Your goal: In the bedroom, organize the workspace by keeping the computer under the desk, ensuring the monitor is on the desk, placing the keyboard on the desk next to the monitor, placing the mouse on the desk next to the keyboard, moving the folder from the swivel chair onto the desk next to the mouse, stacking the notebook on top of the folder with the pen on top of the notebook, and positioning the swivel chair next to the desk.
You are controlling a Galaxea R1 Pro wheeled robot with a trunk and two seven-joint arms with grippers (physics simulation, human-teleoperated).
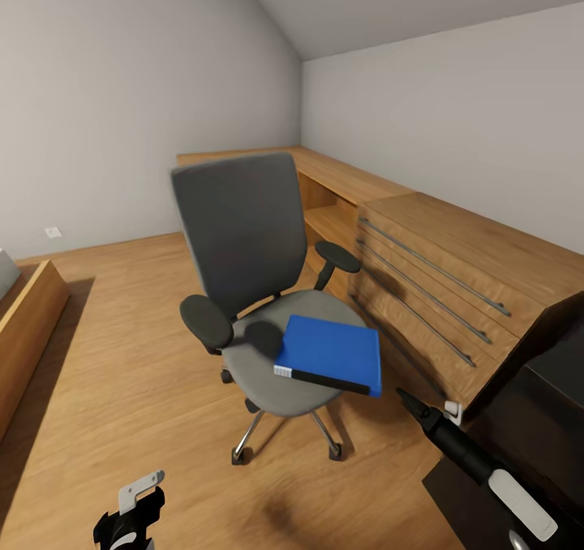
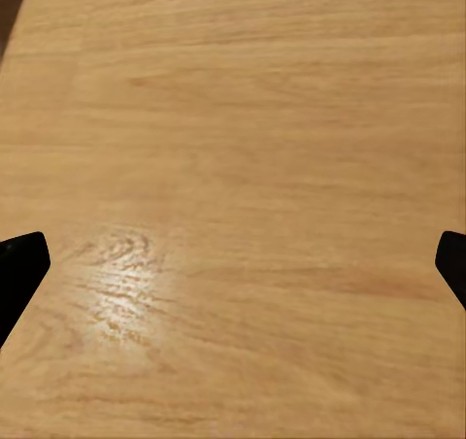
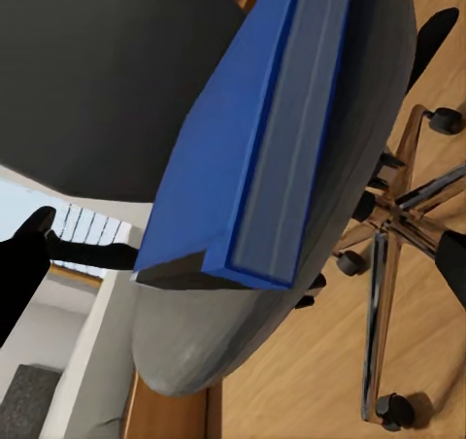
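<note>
Right now you are facing one swivel chair (image 1: pixel 251 290) standing on the wooden floor (image 1: pixel 122 355), beside the light wooden drawer cabinet (image 1: pixel 438 290) with its three long bar handles; one blue folder (image 1: pixel 332 354) is lying flat on the chair's grey seat, toward the seat's front edge, with its black spine facing you. Two black armrests are showing, one on each side of the seat, and the chrome star base is sitting under it on casters.

Your right gripper (image 1: pixel 408 400) is reaching toward the folder from the right, its tip hanging just beside the folder's near corner and apart from it; in the right wrist view the two fingertips (image 3: pixel 24 254) are spread wide at the picture's edges, released, with the folder (image 3: pixel 252 138) lying between them farther off (nothing is being grasped).

Your left gripper (image 1: pixel 130 517) is hanging low near the floor; in the left wrist view its two fingertips (image 2: pixel 19 264) are standing wide apart over bare floorboards (image 2: pixel 233 167), released as well.

A dark desk corner (image 1: pixel 551 388) is showing at the lower right, next to the cabinet.
</note>
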